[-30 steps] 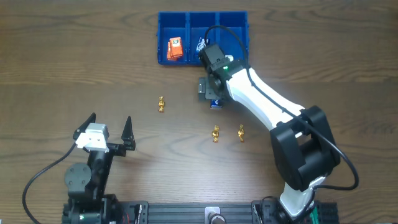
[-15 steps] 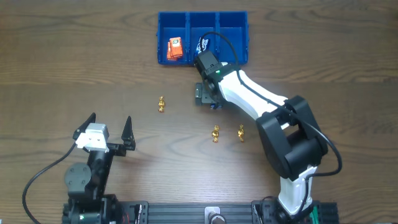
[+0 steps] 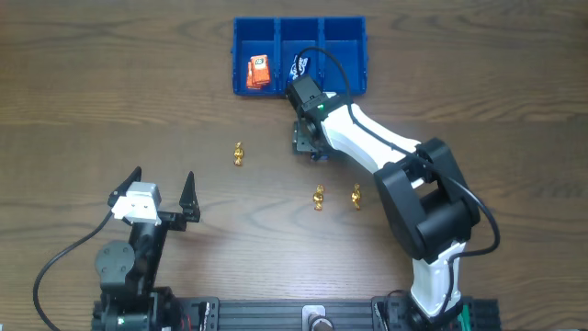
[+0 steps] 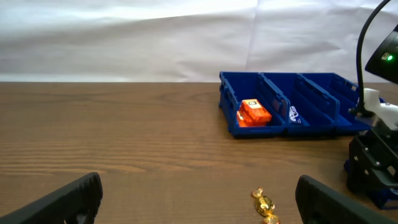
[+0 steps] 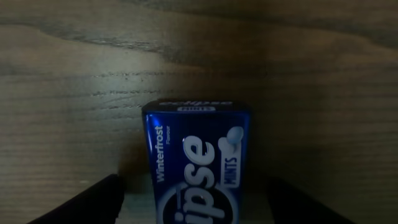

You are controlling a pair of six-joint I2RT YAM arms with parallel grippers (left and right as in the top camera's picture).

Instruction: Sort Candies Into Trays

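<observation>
Just short of the blue tray, my right gripper is down over the blue mint box on the table. Its fingers are spread to either side and, as far as the shadow lets me judge, touch neither. I'd close squarely, centred on the box, then lift clear of the tray wall. My left gripper hangs wide open, holding nothing.
</observation>
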